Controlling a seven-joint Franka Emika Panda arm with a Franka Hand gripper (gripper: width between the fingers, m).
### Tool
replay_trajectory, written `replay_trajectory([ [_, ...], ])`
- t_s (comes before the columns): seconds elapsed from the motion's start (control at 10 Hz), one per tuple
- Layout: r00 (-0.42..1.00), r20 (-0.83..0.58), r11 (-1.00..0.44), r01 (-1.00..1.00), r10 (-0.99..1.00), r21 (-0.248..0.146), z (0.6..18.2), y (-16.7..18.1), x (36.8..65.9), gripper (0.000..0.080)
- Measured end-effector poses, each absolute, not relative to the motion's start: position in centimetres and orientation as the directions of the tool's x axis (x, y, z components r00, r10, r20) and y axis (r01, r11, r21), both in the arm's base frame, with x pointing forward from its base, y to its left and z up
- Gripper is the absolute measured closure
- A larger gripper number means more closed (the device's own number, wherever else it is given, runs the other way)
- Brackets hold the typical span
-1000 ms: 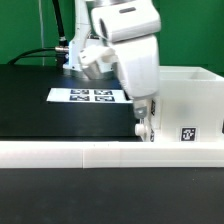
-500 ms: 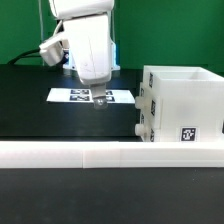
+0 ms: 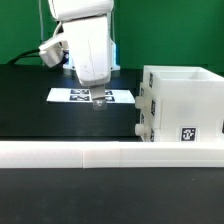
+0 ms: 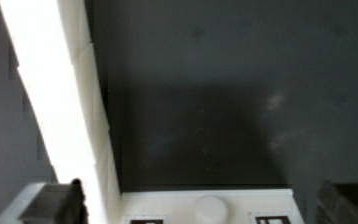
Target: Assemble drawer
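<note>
The drawer's large white boxy housing (image 3: 183, 105) stands at the exterior view's right, with a square tag on its front face. No separate trays show. My gripper (image 3: 97, 101) hangs at the exterior view's left of the housing, well apart from it, above the black table (image 3: 90, 96). In the wrist view my gripper (image 4: 202, 205) is open and empty. Its dark fingers (image 4: 60, 203) stand wide apart at the picture's edges, and the black table (image 4: 211, 208) lies under them.
A long low white rail (image 3: 100, 153) runs across the front of the black table. It shows as a white strip (image 4: 51, 110) in the wrist view. Black cables lie at the back on the exterior view's left.
Since one second ago my arm has moved away from the housing toward the exterior view's left and now hangs over the black table. It has barely moved in the last half second.
</note>
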State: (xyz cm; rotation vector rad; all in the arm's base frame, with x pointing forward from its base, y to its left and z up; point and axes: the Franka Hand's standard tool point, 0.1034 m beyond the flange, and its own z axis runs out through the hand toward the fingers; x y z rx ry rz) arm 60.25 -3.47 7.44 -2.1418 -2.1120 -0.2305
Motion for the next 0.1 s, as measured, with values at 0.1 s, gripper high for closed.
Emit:
replay_trajectory([
  [0.1, 0.012, 0.195, -0.016, 1.0, 0.981, 0.018, 7.42, -3.47, 60.24, 0.015],
])
